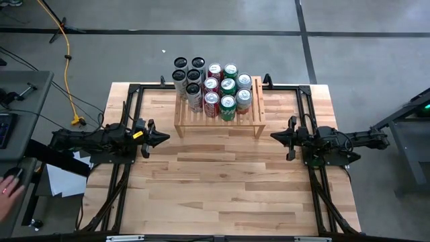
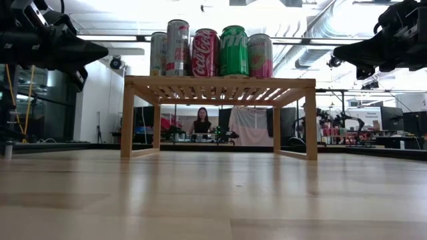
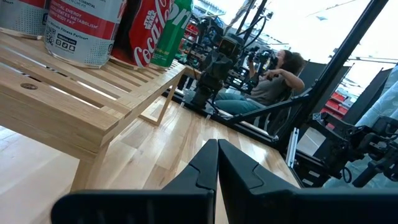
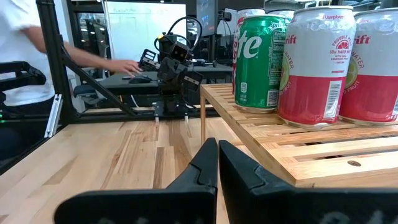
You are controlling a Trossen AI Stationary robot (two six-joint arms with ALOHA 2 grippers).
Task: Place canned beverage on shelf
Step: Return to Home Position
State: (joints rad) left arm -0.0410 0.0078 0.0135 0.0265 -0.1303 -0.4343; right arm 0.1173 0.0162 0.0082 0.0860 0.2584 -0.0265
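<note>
Canned beverages are being carried in a tight cluster by the low light-wood shelf with a slatted top (image 1: 201, 123), which is standing at the far middle of the pale wooden table (image 1: 222, 195). From above, the rows are being laid out plainly: tall white cans with dark tops (image 1: 193, 89) on the left, red cola cans (image 1: 211, 99) next, green soda cans (image 1: 227, 102) after them, and pink-and-white soda cans (image 1: 243, 96) at the right end. That depth is being hidden in the low view, where only the front cans are being seen side by side above the slats, and a seated person (image 2: 202, 124) is being framed beneath the shelf in the room behind.

The left gripper (image 1: 163, 138) is being held to the left of the shelf, well apart from it, and the right gripper (image 1: 274, 136) is being held likewise on the right. Their height is being given by the low view alone: both are being kept clear of the table, about level with the cans.

The state of the tools is being settled by the wrist views. The left fingers (image 3: 202, 171) are being pressed together tip to tip, empty, and the right fingers (image 4: 202, 171) are being pressed together the same way. Can labels are being shown close up only there. Beyond the table, a person in a white top (image 4: 18, 37) is being caught by the right wrist view, and a hand (image 1: 7, 185) is being shown at the edge of the high view.
</note>
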